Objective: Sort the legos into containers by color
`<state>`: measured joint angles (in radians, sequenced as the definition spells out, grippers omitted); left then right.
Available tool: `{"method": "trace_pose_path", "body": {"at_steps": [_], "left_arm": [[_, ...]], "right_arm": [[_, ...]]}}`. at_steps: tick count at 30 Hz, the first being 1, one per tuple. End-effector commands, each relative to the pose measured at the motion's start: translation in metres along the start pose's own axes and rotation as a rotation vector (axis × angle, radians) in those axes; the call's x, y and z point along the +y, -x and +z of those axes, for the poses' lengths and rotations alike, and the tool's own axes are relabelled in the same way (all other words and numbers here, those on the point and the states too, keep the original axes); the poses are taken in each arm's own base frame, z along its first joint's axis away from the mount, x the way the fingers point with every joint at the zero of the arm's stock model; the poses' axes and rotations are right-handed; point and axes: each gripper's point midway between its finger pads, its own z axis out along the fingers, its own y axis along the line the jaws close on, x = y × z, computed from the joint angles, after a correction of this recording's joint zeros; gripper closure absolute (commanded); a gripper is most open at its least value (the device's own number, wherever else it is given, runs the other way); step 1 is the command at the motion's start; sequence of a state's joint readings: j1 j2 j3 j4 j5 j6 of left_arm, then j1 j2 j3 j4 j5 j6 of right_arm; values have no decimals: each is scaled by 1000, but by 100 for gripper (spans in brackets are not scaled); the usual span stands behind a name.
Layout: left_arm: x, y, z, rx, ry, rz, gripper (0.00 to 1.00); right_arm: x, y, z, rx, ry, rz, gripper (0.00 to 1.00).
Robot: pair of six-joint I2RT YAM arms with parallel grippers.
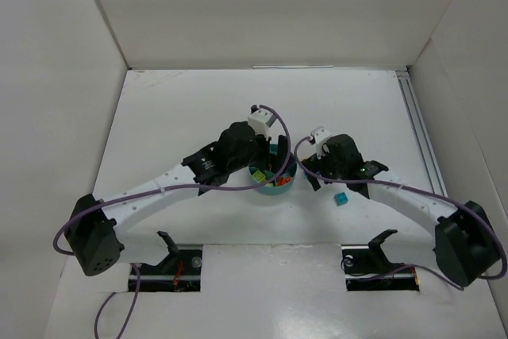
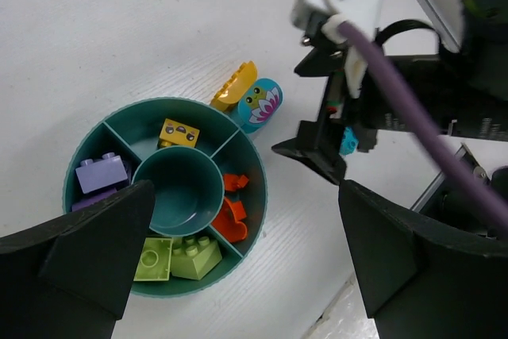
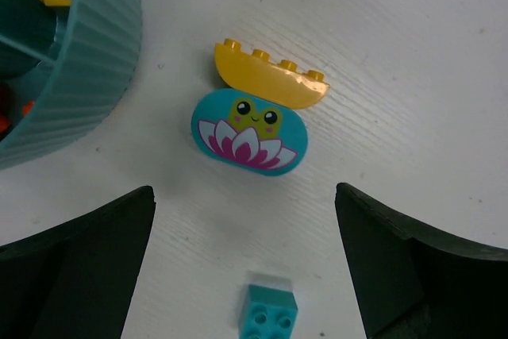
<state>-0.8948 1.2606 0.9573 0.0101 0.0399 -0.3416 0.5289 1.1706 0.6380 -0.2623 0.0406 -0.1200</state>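
Fingers spread and empty, the right gripper (image 3: 244, 196) hovers over the teal frog piece (image 3: 250, 132), which touches a yellow brick (image 3: 270, 77) on the bench (image 3: 413, 29) beside the dish (image 3: 87, 61). It should descend centred, pinching only teal. The left gripper (image 2: 246, 196) is also spread.

The left gripper (image 2: 246, 196) hangs over the worktop (image 2: 95, 29), jaws wide apart, above a round teal dish (image 2: 159, 103). Its centre cup (image 2: 176, 190) holds nothing. Around it, separate wedges hold purple bricks (image 2: 101, 172), a yellow brick with a face (image 2: 178, 132), red-orange pieces (image 2: 230, 213) and two yellow-green bricks (image 2: 178, 258). Just outside the rim lie a yellow curved piece (image 2: 234, 86) and a teal oval frog piece (image 2: 260, 105), touching. A small teal brick (image 2: 348, 140) shows beside the right arm (image 2: 429, 93).
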Motion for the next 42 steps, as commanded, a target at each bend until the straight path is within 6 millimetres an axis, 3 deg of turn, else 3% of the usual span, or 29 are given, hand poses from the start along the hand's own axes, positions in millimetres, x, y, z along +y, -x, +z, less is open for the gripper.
{"method": "trace_pose_path", "body": {"at_steps": [1, 6, 12, 21, 33, 38, 42], "left_arm": [[-6, 28, -14, -96, -10, -6, 0], [0, 24, -16, -88, 17, -16, 0], [2, 22, -17, -90, 26, -16, 0], [5, 24, -20, -98, 42, -26, 0], [8, 23, -20, -97, 63, -35, 0], [10, 21, -20, -93, 75, -35, 0], [10, 21, -20, -93, 75, -35, 0]], "right_arm": [[2, 28, 17, -90, -21, 48, 0], [-3, 23, 36, -61, -88, 117, 0], [-11, 30, 42, -118, -114, 162, 0], [-3, 12, 64, -48, -76, 183, 5], [-22, 3, 63, -38, -167, 216, 22], [-19, 3, 61, -42, -147, 207, 31], [-20, 18, 48, -102, -119, 160, 34]]}}
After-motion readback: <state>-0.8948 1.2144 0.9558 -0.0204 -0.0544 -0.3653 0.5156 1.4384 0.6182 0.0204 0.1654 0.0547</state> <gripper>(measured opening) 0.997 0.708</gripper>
